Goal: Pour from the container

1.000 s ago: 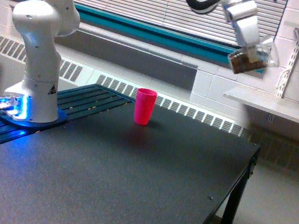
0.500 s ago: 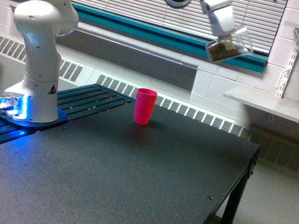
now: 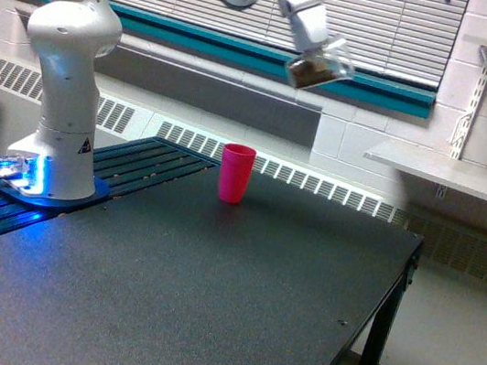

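Black table (image 3: pixel 205 306) below — gripper (image 3: pixel 310 40) clasps tilted container (image 3: pixel 320 66) aloft.

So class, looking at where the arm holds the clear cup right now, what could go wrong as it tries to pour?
1. The clear cup is tilted high above the table, off to the exterior view's right of the pink cup; granules could spill out short of it.
2. The pink cup's mouth is narrow, so pouring from this height may scatter bits.
3. The pink cup stands unsupported; a bump could topple it.
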